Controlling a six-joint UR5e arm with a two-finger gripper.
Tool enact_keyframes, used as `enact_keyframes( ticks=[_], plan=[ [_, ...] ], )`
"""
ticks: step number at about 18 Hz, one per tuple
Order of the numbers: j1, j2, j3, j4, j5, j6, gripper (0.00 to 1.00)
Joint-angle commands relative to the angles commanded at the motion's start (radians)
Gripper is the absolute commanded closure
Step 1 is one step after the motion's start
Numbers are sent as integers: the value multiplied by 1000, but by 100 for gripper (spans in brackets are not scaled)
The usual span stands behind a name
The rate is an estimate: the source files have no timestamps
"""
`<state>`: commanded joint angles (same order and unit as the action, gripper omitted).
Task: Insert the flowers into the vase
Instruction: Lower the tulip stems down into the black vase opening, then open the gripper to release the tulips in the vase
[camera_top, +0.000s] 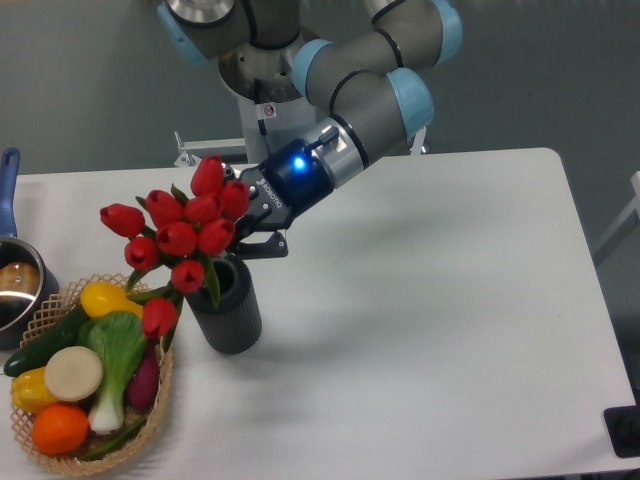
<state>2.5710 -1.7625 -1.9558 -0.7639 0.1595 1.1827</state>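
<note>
Gripper (243, 232), clamped on the flowers (180, 235), holds the bunch tilted left with its stems down in the mouth of the vase (226, 305), which stands on the table (430, 300) just beside the basket (158, 385).
</note>
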Motion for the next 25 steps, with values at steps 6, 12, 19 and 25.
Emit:
enact_keyframes(
  ticks=[6, 12, 19, 25],
  plan=[
    [0, 5, -61, 2, 37, 41, 91],
    [3, 8, -123, 5, 40, 120, 83],
    [17, 2, -123, 3, 94, 118, 31],
    [29, 0, -123, 3, 152, 109, 3]
  ],
)
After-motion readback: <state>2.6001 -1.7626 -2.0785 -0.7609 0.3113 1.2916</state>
